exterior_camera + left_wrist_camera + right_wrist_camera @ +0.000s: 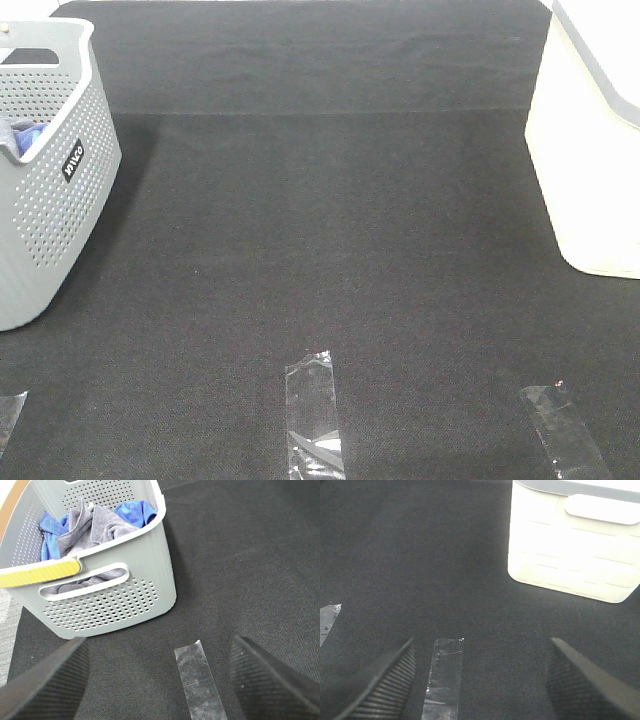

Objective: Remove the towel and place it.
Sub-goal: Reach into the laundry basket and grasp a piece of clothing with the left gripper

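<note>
The black tabletop filled nearly the whole scene, bare across its middle. At its right edge stood a white bin, at its left edge a grey perforated basket; the two were well apart.

The towel lay crumpled inside the basket, its greyish folds heaped against the wall nearest the left arm, and one fold showed through the handle slot. A small blue cloth was tangled around and partly under it.

The left hand hung above the tabletop just short of the basket, jaws spread wide with nothing between them. The right hand was likewise parted and empty, facing the white bin across open tabletop. Neither arm showed in the high view. Strips of clear tape were stuck to the tabletop along the near edge.

The step in hand looked like the first reach, so the task was barely begun. The left hand seemed best placed. It would do well to come over the rim and pinch a raised grey ridge well clear of the blue. The towel would probably need a long, straight lift before it cleared the rim. The blue cloth might ride up with it, or the light basket might tip. Where the towel belonged afterwards could not be told.
</note>
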Tool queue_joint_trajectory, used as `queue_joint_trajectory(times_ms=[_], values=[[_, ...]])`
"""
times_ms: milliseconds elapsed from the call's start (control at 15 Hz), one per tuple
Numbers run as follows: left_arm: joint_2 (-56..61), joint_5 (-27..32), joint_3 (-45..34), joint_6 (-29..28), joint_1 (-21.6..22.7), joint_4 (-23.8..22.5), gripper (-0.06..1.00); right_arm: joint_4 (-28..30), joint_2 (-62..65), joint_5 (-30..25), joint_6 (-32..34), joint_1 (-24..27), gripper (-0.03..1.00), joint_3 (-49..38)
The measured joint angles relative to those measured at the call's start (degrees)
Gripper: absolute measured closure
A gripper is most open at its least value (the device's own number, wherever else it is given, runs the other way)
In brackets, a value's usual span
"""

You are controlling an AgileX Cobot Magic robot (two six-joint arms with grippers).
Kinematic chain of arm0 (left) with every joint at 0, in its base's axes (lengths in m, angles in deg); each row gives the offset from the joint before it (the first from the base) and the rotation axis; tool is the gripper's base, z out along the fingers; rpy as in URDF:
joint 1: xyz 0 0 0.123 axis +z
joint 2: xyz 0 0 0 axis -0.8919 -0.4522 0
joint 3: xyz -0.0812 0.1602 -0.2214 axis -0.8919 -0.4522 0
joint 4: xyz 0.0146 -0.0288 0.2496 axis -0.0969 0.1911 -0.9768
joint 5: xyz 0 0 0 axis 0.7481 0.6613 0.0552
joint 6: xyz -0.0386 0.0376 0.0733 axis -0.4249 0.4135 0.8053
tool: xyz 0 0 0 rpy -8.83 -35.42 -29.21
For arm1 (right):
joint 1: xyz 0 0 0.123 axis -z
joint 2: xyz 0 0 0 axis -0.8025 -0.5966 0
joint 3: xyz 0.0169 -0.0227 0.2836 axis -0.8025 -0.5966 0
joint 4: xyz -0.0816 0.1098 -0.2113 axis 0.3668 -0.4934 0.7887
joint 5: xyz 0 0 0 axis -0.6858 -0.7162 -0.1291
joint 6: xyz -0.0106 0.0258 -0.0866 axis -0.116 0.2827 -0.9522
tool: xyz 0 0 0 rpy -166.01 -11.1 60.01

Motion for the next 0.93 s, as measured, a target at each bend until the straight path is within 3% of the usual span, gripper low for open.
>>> queue_joint_trajectory(times_ms=[933], values=[[0.00,0.00,0.00,0.00,0.00,0.00,0.21,0.00,0.00,0.00,0.00,0.00,0.28,0.00]])
